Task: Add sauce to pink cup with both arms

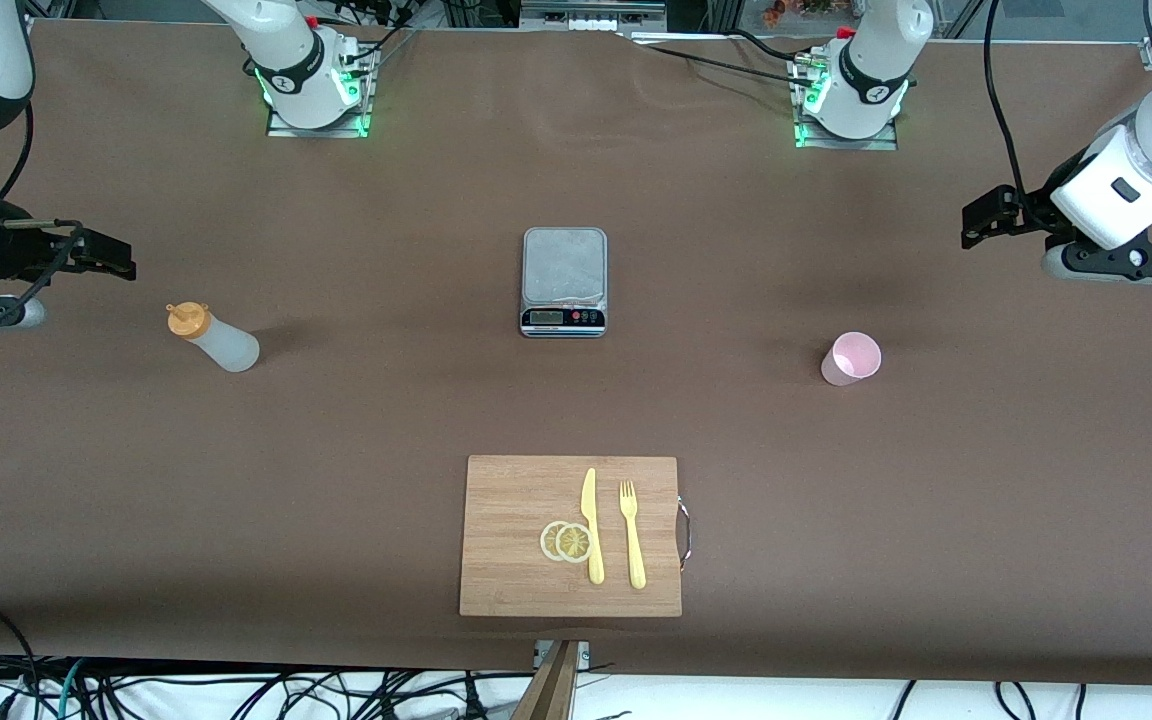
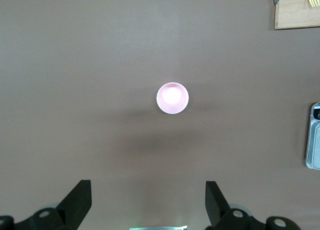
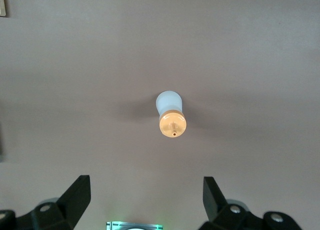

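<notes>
While both arms hang up in the air at either end of the table (image 1: 356,420), sauce & pink cup stand untouched.

Left pincer (image 2: 148,202) w/ fingers wide apart, empty, over bare table toward left arm's end, pink cup (image 1: 850,359) upright on the table below. Right pincer (image 3: 146,202) likewise spread, empty, over right arm's end; sauce (image 1: 213,337) upright nearby. Scale (image 1: 564,281) sits mid-table between them. Cutting board (image 1: 571,535) w/ knife (image 1: 592,526), fork (image 1: 632,534), lemon slices (image 1: 567,541) lies nearer the front camera.
</notes>
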Action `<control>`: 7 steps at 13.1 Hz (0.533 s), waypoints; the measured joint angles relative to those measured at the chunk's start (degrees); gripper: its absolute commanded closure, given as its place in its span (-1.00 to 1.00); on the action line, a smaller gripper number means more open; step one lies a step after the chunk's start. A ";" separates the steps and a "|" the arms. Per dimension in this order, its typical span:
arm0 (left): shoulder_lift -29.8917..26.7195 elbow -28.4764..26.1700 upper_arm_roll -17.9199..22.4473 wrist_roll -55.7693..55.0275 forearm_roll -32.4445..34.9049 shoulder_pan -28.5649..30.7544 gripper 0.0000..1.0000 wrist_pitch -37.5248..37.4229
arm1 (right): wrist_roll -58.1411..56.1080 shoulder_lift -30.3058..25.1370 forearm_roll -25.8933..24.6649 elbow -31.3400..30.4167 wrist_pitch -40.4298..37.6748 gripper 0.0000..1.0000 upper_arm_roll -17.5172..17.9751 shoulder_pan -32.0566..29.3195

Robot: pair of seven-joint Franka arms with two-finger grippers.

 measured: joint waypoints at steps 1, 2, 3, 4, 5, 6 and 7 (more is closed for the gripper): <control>0.00 0.00 0.00 0.05 0.00 0.00 -1.00 0.00 | 0.00 0.00 0.00 0.00 0.00 -0.98 0.00 -0.01; 0.00 0.00 0.00 0.08 0.00 0.00 -1.00 0.00 | 0.00 0.00 0.00 0.00 0.01 -0.98 0.00 -0.01; 0.00 0.01 -0.01 0.13 0.00 0.00 -1.00 0.00 | 0.00 0.00 0.00 0.00 0.01 -0.98 0.00 -0.01; 0.00 0.01 -0.03 0.19 0.00 0.00 -1.00 -0.04 | 0.00 0.01 0.00 0.00 0.01 -0.98 0.00 -0.01; 0.00 0.01 -0.07 0.25 0.00 0.00 -1.00 -0.12 | 0.00 0.01 0.00 0.00 0.01 -0.98 0.00 -0.01; 0.00 0.02 -0.16 0.27 0.00 0.00 -1.00 -0.21 | 0.00 0.02 0.00 0.00 0.01 -0.98 0.00 -0.01; 0.00 0.02 -0.33 0.27 0.00 0.00 -1.00 -0.42 | 0.00 0.02 0.00 0.00 0.01 -0.98 0.00 -0.02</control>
